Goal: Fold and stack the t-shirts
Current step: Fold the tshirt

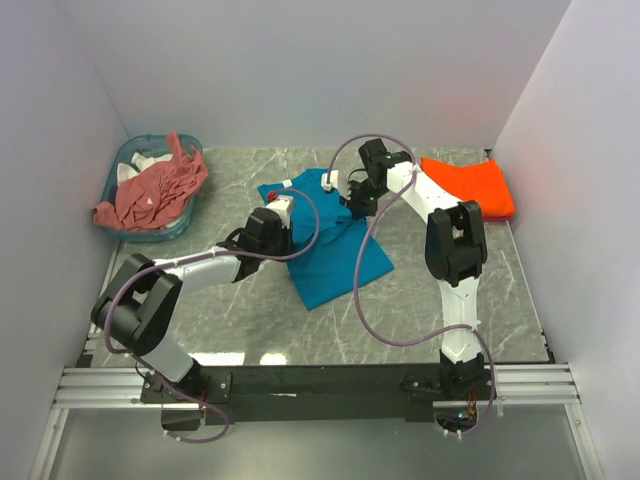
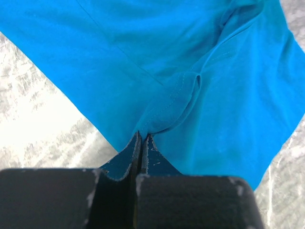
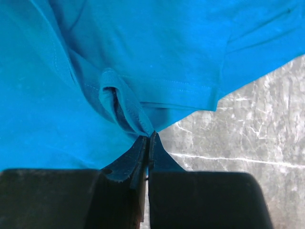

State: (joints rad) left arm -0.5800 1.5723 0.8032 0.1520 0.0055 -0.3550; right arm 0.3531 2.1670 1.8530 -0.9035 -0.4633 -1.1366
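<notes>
Mid-fold on teal t-shirt [image 1: 335,255] at table [image 1: 450,300] centre, left end effector [image 2: 143,137] and right end effector [image 3: 150,135] clenched on its cloth. Orange t-shirt [image 1: 470,185] folded, far right. Pink t-shirt [image 1: 155,190] crumpled in basket [image 1: 110,185], far left.

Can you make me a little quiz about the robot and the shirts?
1. True or false: the left tool and the right tool are both shut on the teal-blue t-shirt.
2. Where is the salmon-pink t-shirt? A) heaped in the teal basket B) flat mid-table C) hanging from a tool
3. Fill in: the orange t-shirt lies at the table's far ____ side.
Key: 1 true; 2 A; 3 right.
</notes>
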